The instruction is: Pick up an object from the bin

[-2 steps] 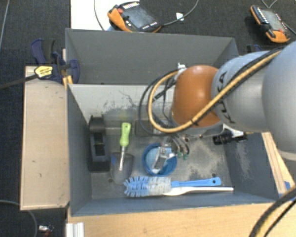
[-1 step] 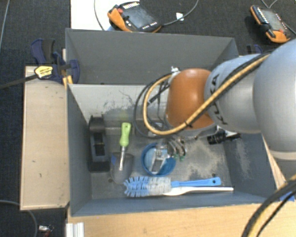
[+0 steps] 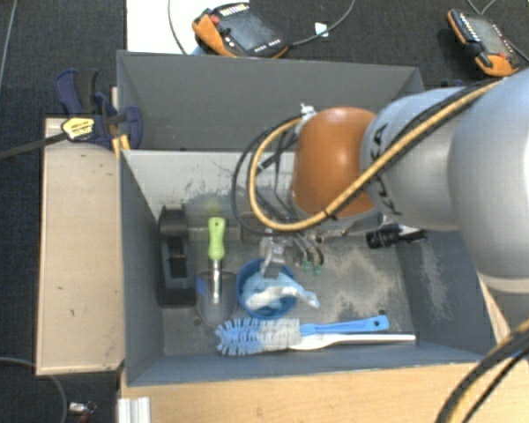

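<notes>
Hovering over the bowl [image 3: 244, 285], the gripper [image 3: 274, 258] stood above the white wad [image 3: 266, 300] resting inside it, probably because the rim barred a sideways approach; whether its jaws were spread, I could not tell.

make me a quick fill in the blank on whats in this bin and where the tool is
1. The trowel has a ___ handle.
2. In the view, the black block lies to the ___ of the trowel.
3. The tool hangs just above a round dish coloured ___.
4. The long brush lies between that dish and the view's ___ edge.
Missing words: green; left; blue; bottom.
</notes>
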Robot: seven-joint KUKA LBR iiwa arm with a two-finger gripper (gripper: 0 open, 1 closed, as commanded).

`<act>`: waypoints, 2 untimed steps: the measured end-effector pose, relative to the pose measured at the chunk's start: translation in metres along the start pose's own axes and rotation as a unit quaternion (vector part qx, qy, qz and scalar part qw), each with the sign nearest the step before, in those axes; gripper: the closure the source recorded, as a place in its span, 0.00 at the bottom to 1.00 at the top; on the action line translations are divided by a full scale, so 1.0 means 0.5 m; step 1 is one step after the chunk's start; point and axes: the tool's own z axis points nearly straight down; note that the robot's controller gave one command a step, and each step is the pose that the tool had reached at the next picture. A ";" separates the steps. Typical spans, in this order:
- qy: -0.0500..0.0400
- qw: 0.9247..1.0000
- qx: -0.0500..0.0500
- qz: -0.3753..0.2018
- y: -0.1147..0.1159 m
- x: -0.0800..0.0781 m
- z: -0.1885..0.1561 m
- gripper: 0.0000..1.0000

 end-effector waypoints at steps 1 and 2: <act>0.000 1.000 0.000 0.000 0.000 0.000 0.000 1.00; -0.003 1.000 0.000 -0.004 -0.004 0.011 -0.013 1.00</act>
